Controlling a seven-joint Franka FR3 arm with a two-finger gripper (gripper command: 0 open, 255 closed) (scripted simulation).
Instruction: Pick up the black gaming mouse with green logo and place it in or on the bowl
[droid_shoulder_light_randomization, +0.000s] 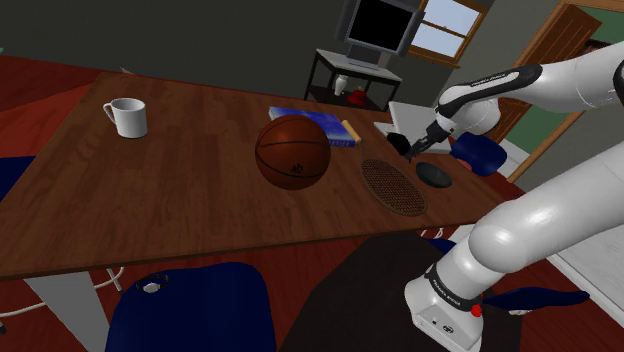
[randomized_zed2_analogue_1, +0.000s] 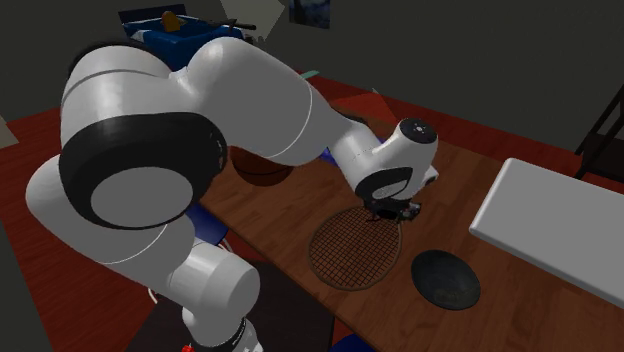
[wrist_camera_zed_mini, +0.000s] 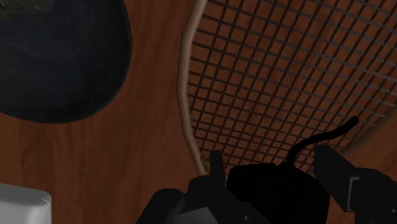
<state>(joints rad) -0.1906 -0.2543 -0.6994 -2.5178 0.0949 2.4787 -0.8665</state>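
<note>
Just above the wire bowl's (wrist_camera_zed_mini: 280, 76) rim, the gripper (wrist_camera_zed_mini: 273, 168) is clamped on the black mouse (wrist_camera_zed_mini: 273, 197), seemingly light, rigid and smooth-shelled, best squeezed across its narrow sides.

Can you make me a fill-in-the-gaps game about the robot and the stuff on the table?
1. The end effector is shut on a black ___.
2. The mug on the table is coloured ___.
3. In the shoulder view, the blue book peeks out from behind the big round ___.

Missing words: mouse; white; basketball.
</note>
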